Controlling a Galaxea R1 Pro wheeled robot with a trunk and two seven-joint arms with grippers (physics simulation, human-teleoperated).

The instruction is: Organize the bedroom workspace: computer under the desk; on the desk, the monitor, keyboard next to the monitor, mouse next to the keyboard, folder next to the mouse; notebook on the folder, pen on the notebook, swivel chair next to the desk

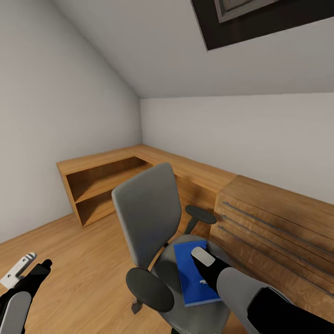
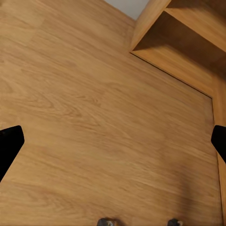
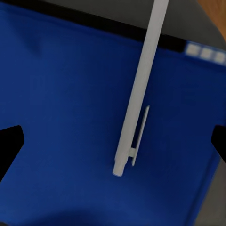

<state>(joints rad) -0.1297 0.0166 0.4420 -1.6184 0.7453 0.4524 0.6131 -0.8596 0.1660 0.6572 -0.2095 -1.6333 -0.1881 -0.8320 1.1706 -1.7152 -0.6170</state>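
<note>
Right gripper (image 1: 203, 264) is hovering low over the folder (image 1: 192, 273), which lies flat on the swivel chair (image 1: 153, 232) seat, near-right in the head view. In the right wrist view its fingertips (image 3: 10, 143) sit wide apart at the frame edges with nothing between them, so spread and empty. The pen (image 3: 139, 89) lies loose on top of the folder, running diagonally across the blue cover, clip to the side. Main risk as I read it: going for the folder with the pen riding on it. Any tilt on lift and the pen likely rolls off onto the seat or the wood floor (image 2: 94, 117), where a thin stick is a pain to re-grasp. Safer to pinch the pen first, but it's slim and lies flat on the cover, so a wide-open approach could nudge it sideways or press it into the folder instead of closing on it. Second risk: the folder is thin and flush to the cushion, no visible edge gap to get a finger under; scraping at it could shove it toward the backrest or off the front edge. Chair is on casters, so a push on the seat may roll or swivel it away. Left gripper (image 2: 113, 141) is over bare floor, fingers spread, holding nothing, near-left and well clear. Wooden dresser (image 1: 273, 227) is just right of the chair, tight for the right elbow.
</note>
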